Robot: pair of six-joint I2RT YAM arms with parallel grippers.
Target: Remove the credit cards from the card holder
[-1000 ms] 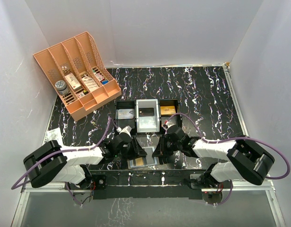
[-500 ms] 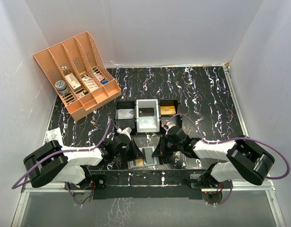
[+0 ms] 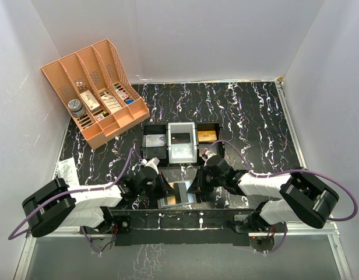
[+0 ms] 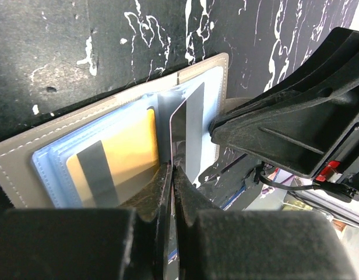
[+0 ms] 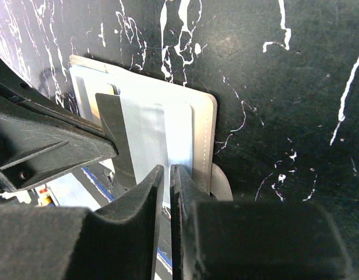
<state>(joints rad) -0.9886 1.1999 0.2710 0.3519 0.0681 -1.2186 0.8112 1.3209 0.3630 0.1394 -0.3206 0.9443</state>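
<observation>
Black marbled table is shown with the card holder laid open at its near edge, apparently pinned flat by the nearly shut right pincer so that one grey card, clenched in the left pincer, can be drawn out.

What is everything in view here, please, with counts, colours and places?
table: one, black veined white, under everything.
rack: one, peach, far left corner.
small boxes: several, mixed colours, in the rack.
trays: three, black, white, black, mid-table.
tray cards: three, grey, dark, gold, one per tray.
paper slip: one, white, left table edge.
card holder: one, grey with pale-blue sleeves, open at the near edge.
gold-orange card: one, in the holder's sleeve.
grey card: one, standing out of the holder.
left pincer: one, black, shut on the grey card.
right pincer: one, black, closed on the holder's right panel.
</observation>
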